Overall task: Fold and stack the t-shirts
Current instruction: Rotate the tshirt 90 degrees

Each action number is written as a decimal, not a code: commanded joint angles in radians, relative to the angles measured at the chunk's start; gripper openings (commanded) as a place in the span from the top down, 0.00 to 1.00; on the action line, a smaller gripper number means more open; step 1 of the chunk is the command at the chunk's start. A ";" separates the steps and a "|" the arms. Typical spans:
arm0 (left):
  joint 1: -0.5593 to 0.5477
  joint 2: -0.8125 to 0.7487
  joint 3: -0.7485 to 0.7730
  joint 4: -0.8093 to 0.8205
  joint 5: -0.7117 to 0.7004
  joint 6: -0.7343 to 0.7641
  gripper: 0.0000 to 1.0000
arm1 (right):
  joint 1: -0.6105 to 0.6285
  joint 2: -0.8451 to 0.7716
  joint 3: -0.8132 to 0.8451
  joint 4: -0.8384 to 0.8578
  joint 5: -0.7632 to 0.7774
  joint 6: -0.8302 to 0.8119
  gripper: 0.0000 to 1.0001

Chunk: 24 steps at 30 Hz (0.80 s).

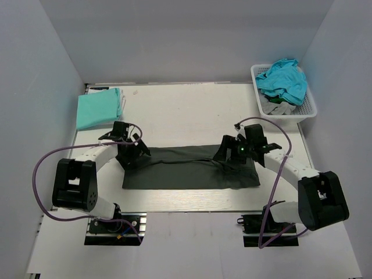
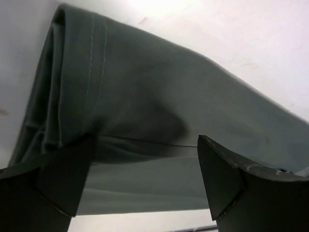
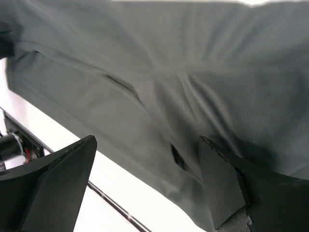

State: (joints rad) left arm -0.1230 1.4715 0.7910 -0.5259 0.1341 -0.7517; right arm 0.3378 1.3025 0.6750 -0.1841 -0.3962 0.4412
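Left tool (image 2: pixel 146 141) and right tool (image 3: pixel 148 141) gape released above opposite ends of the charcoal t-shirt (image 1: pixel 186 172).

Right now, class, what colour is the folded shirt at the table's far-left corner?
The folded shirt is mint green, clearest in the top external view.

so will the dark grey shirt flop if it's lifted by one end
Probably floppy: the dark grey shirt lies flat in a folded strip with soft creases, so a lifted end would likely droop and unfold. It looks thin, so a push would more likely bunch it than slide it whole across the table.
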 commanded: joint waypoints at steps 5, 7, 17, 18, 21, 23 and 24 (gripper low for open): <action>-0.001 0.047 -0.090 0.021 -0.036 -0.011 0.01 | 0.003 0.015 -0.129 -0.026 0.000 -0.021 0.10; -0.001 0.047 -0.090 0.021 -0.045 -0.020 0.01 | 0.001 0.037 -0.155 -0.028 0.019 -0.028 0.10; -0.001 0.026 -0.061 -0.060 -0.097 -0.032 0.01 | 0.001 0.122 -0.129 0.005 0.141 -0.022 0.10; -0.010 0.015 -0.073 -0.074 -0.109 -0.032 0.01 | -0.002 0.135 -0.097 0.006 0.179 -0.022 0.10; -0.021 -0.057 -0.091 -0.170 -0.137 -0.073 0.01 | -0.006 0.248 0.087 -0.044 0.264 -0.042 0.10; -0.053 -0.114 -0.122 -0.218 -0.114 -0.097 0.01 | -0.008 0.374 0.223 -0.041 0.293 -0.073 0.10; -0.062 -0.175 -0.157 -0.232 -0.114 -0.107 0.01 | -0.011 0.444 0.266 -0.041 0.283 -0.085 0.10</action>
State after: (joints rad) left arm -0.1555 1.3872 0.7139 -0.5999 0.0635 -0.8284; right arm 0.3397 1.6043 0.8440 -0.1818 -0.2893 0.4339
